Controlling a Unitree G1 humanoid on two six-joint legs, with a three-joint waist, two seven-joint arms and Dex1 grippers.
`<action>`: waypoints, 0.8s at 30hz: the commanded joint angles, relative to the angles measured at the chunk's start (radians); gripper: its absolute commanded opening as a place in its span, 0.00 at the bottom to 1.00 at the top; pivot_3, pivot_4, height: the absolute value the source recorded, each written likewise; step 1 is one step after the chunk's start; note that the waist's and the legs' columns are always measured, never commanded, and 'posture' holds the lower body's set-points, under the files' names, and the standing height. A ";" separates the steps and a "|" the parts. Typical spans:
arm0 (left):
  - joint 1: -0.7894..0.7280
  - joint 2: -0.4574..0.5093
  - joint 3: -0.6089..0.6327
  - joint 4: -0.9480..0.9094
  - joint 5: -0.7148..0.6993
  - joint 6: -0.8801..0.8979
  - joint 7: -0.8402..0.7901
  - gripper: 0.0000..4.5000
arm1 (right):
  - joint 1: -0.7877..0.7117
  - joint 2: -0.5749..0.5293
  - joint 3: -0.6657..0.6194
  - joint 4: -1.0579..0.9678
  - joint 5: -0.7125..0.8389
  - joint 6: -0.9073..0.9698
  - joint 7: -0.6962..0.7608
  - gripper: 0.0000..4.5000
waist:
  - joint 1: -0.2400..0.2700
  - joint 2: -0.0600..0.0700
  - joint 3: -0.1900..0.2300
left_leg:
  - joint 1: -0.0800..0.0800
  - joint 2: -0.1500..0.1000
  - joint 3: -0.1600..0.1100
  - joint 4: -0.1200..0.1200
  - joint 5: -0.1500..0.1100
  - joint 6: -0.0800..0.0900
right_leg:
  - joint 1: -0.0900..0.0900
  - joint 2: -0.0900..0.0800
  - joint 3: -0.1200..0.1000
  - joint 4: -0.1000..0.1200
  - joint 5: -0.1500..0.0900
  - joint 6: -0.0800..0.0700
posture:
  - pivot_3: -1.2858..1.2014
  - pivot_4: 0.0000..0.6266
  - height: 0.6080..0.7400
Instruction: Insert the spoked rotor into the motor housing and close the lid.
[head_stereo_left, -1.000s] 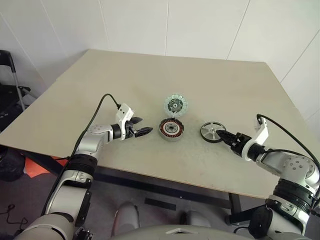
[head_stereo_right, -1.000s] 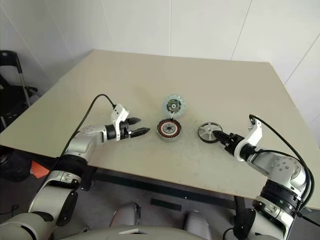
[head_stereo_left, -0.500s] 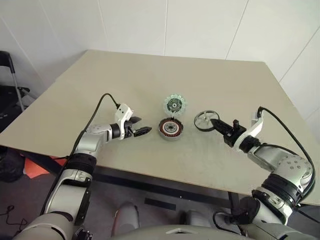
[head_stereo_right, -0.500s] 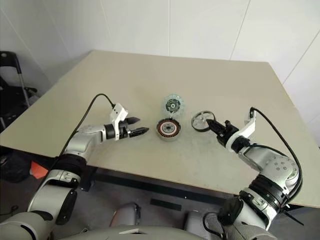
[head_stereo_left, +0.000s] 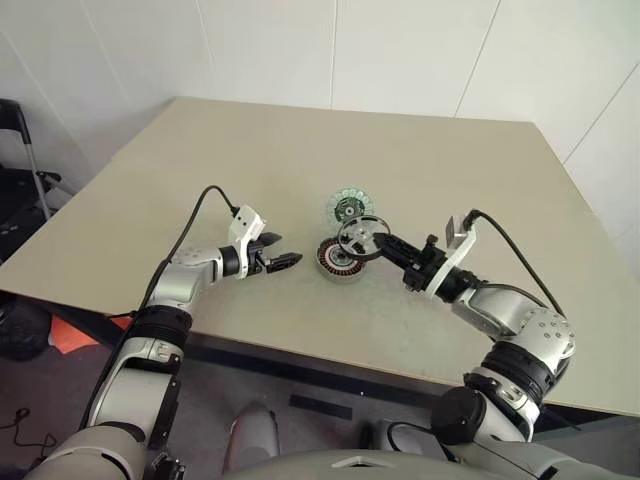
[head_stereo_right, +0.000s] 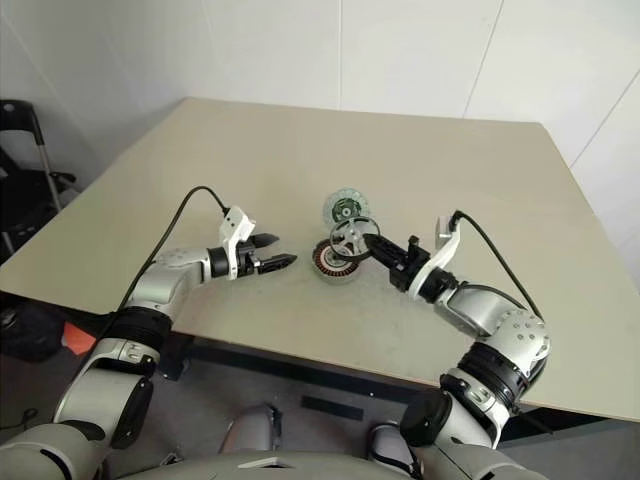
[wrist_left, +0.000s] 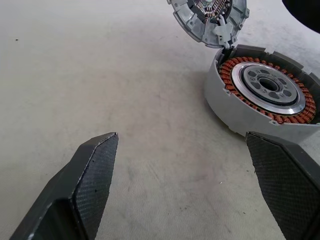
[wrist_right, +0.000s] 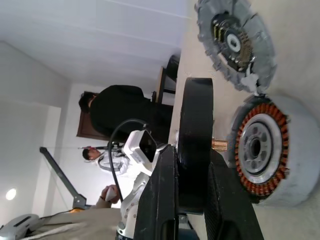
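Observation:
The motor housing (head_stereo_left: 342, 260) lies on the table, a grey puck with copper-red windings (wrist_left: 265, 95) showing inside. Its hinged lid (head_stereo_left: 350, 208) stands open behind it. My right gripper (head_stereo_left: 383, 243) is shut on the rim of the spoked rotor (head_stereo_left: 362, 237), a dark ring with thin spokes. The rotor hangs tilted in the air just above the housing's right side, and appears edge-on (wrist_right: 196, 150) in the right wrist view beside the housing (wrist_right: 260, 150). My left gripper (head_stereo_left: 285, 261) rests open, a short way left of the housing, with nothing between its fingers (wrist_left: 95, 170).
The beige table (head_stereo_left: 250, 150) stretches bare behind and to both sides. Its front edge runs close below both arms. A dark chair (head_stereo_left: 15, 150) stands off the table's left side. Two people (wrist_right: 120, 115) show in the background of the right wrist view.
My right gripper shut on the rotor where it lay right of the housing, lifted it and carried it left to just above the housing, rolling the wrist. The left arm stayed still.

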 joint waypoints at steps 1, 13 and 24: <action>-0.019 0.011 0.013 -0.024 -0.002 -0.016 -0.003 0.96 | -0.034 0.033 0.044 -0.021 0.079 -0.031 -0.068 0.08 | 0.000 0.000 0.000 | 0.000 0.000 0.000 0.000 0.000 0.000 | 0.000 0.000 0.000 0.000 -0.001 0.002 | 0.52 0.00 1.00; -0.014 0.025 0.019 -0.035 -0.004 -0.013 0.001 0.96 | 0.020 0.007 0.180 0.043 0.159 -0.180 -0.143 0.08 | 0.001 0.000 0.000 | -0.001 0.000 0.000 -0.001 0.000 -0.001 | 0.000 0.000 0.000 0.000 -0.001 0.002 | 0.52 0.00 1.00; -0.013 0.027 0.020 -0.033 -0.004 -0.017 0.001 0.96 | 0.083 -0.027 0.297 0.057 0.234 -0.286 -0.164 0.08 | -0.001 0.000 0.000 | -0.001 0.000 0.000 -0.001 0.001 -0.001 | 0.000 0.000 0.000 0.000 -0.002 0.003 | 0.52 0.00 1.00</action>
